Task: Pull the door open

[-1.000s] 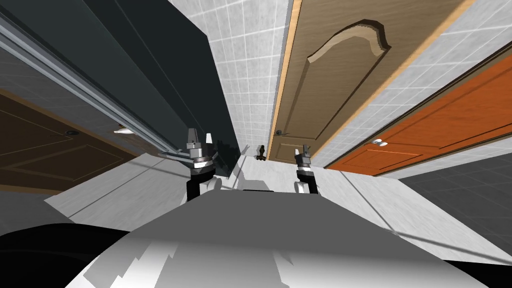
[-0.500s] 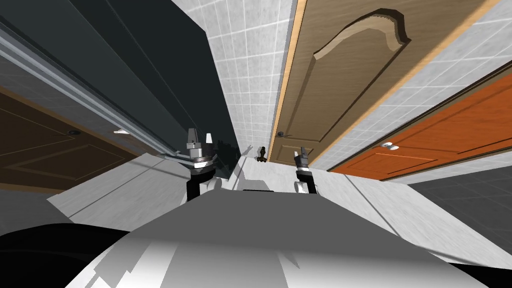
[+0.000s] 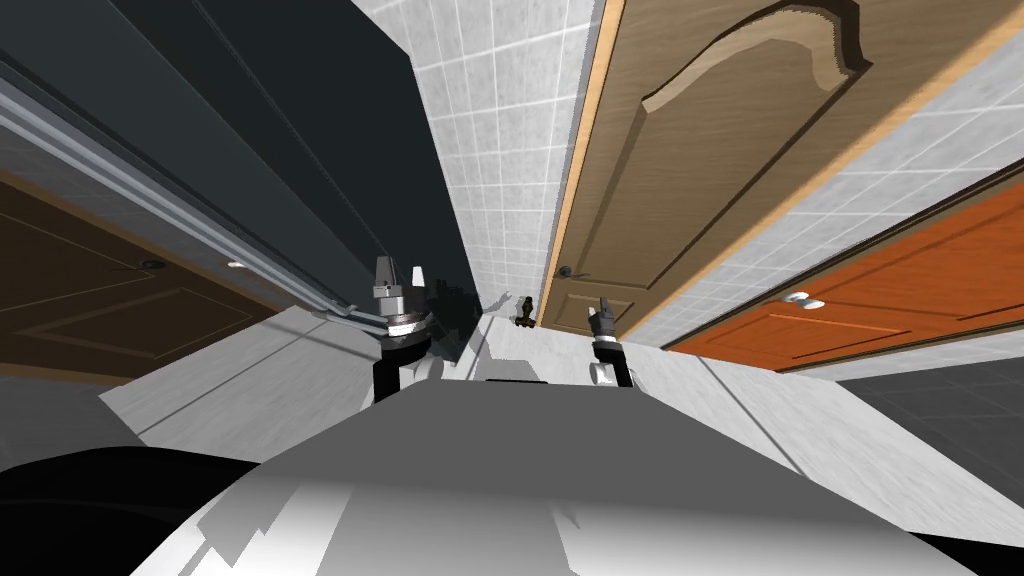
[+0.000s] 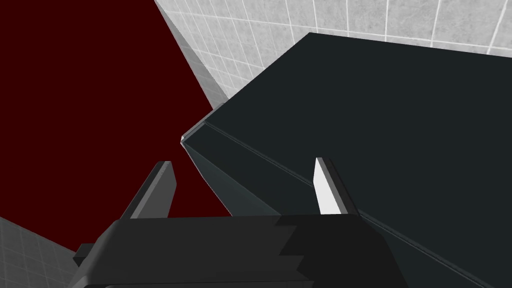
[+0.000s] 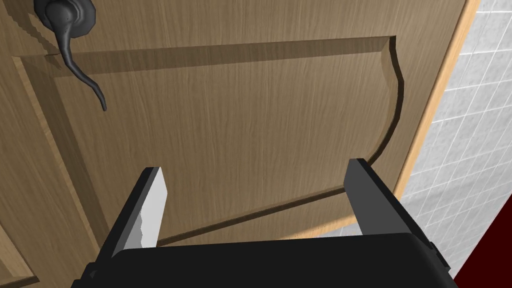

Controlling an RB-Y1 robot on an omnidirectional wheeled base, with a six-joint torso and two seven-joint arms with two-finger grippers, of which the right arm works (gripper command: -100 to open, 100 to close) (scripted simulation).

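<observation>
the tan wood-grain door stands shut in its lighter frame, straight ahead and a little to my right, with grey tiled wall on both sides. its dark lever handle sits near the frame edge closest to the middle of the head view. the right gripper is raised in front of the door's lower part, near it but not touching. in the right wrist view the right gripper has its 2 fingers wide apart with nothing between them, aimed at the door's raised arched panel - the lever handle lies ahead and off to the side, outside one finger, well clear of both. the left gripper is held up just beside a tall dark blue-grey slab; its 2 fingers are also apart and empty, pointing at the slab's corner edge. further right stands an orange door with a white knob, and at far left a dark brown door, above the pale grey floor.
</observation>
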